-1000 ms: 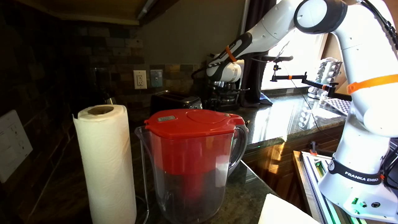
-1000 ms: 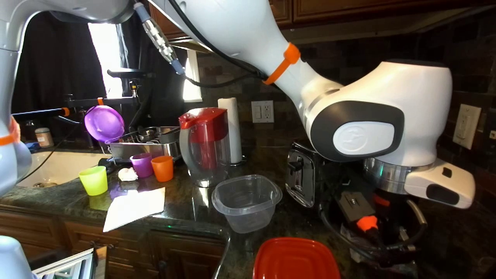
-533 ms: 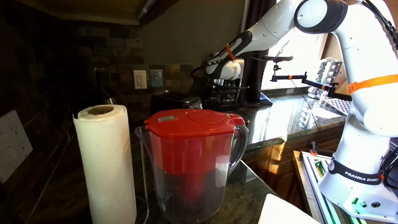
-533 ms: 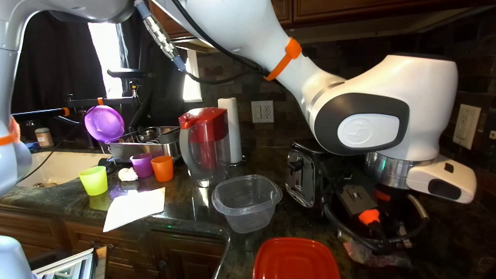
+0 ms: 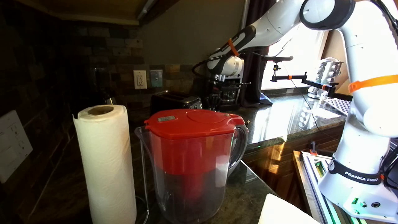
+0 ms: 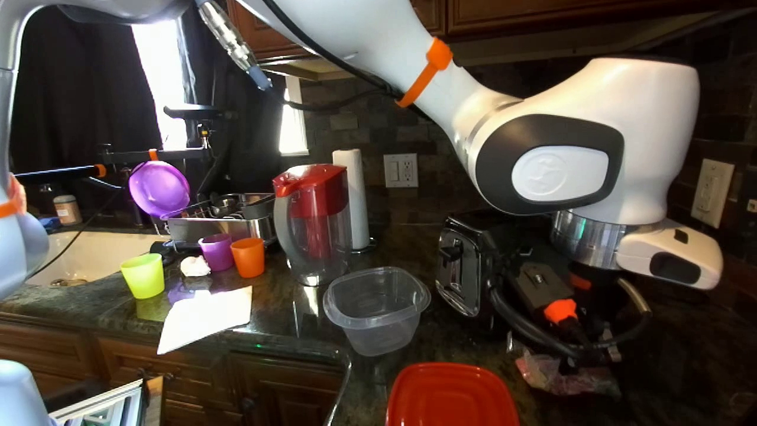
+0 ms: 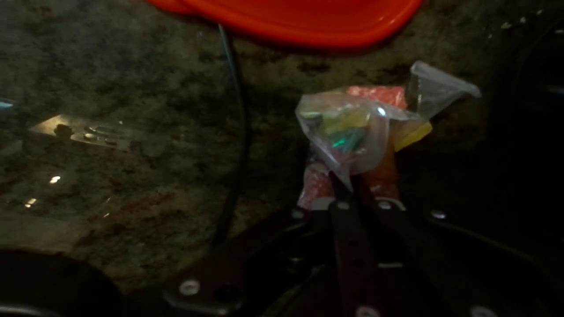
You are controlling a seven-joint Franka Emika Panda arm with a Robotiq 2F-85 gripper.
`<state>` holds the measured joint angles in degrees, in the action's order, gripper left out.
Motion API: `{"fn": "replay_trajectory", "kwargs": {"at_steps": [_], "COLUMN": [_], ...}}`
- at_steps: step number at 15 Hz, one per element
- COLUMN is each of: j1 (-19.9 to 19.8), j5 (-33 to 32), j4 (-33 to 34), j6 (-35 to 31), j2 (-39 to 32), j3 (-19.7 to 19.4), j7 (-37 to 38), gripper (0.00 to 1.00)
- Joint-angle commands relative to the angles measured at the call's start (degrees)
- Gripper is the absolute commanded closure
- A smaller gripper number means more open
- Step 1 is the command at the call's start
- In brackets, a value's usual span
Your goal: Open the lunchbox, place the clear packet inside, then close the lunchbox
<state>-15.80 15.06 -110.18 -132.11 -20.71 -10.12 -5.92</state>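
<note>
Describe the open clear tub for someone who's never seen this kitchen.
In an exterior view, find the tall, red-topped pitcher. The tub stands nearer the camera, just left of the toaster in the picture, with a red lid lying nearer still. Unlike the pitcher, it is low, colourless all over and open on top, with no handle showing.

Red lid [image 6: 452, 399], clear lunchbox [image 6: 381, 340], clear red-and-yellow packet [image 7: 348, 127], mottled dark countertop [image 7: 167, 88]
</note>
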Motion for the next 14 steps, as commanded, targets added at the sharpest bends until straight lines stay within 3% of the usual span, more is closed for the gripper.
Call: {"fn": "replay_trajectory", "kwargs": {"at_steps": [1, 9, 14], "j1": [-0.17, 3.13, 7.87], "j5": [-1.61, -3.25, -2.98], "j4": [-6.7, -22.34, -27.19], "j6": [0.98, 10.05, 17.18], "j2": [8.93, 31.6, 39.57], "j3": [0.57, 0.6, 0.85], "j7": [-4.42, -19.32, -22.65], "gripper": [0.99, 0.99, 0.99]}}
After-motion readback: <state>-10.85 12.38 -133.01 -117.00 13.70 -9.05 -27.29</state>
